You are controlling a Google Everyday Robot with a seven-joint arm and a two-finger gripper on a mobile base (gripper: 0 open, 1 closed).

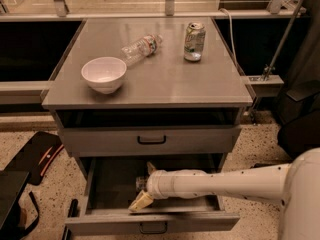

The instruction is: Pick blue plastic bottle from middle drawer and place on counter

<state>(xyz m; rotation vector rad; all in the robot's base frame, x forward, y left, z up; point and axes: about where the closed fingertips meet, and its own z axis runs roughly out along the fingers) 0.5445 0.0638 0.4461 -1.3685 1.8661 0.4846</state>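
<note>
Blue plastic bottle (141,183) is sitting, mostly hidden, at the centre of the middle drawer (110,224); the gripper (140,186) is straddling it there, spread wide, not yet clenching.

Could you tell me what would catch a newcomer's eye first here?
First the white arm reaching from the right into the open bottom drawer, its gripper low inside. Then the grey counter above: a white bowl at left, a clear bottle on its side, an upright can back right.
</note>
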